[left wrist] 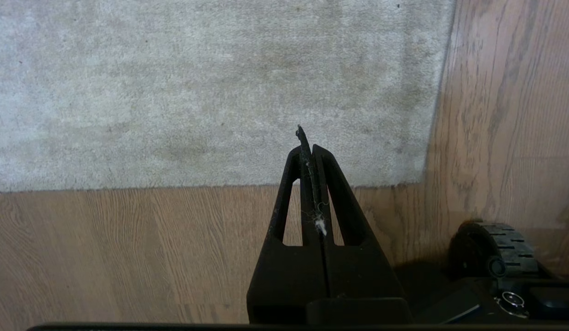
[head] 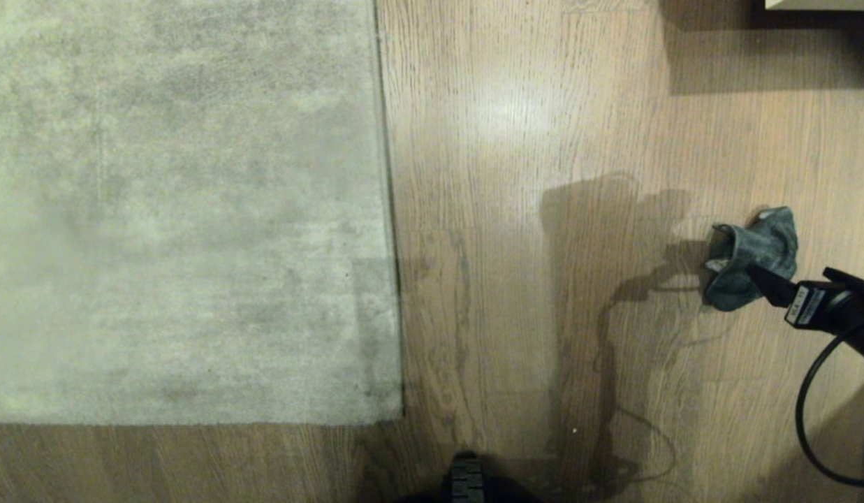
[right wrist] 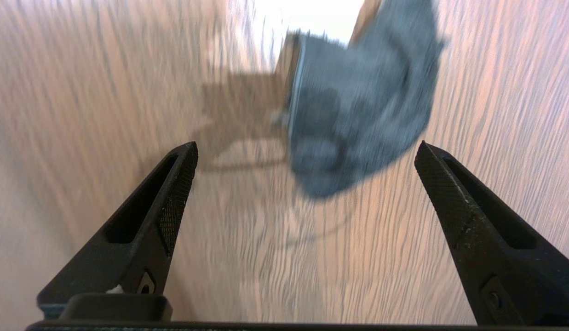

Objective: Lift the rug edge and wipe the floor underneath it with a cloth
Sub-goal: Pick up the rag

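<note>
Rug edge (head: 388, 209) lies flat on the floor (head: 501, 279), left of centre, not lifted yet. Left hand (left wrist: 307, 138) pinched shut, empty, parked over the rug's near corner. Cloth (head: 753, 255) crumpled on bare planks far right, well apart from the rug. Right hand (right wrist: 305, 154) spread wide just short of it. Advice: centre the fingers over the thickest fold, drop to the floor, then close.

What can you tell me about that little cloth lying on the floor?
The cloth is a small, soft, dark grey-teal rag, crumpled into a loose heap with one folded edge standing up. It lies on the wood floor, well to the right of the rug. The right gripper is near it with jaws wide open, not holding it.
</note>
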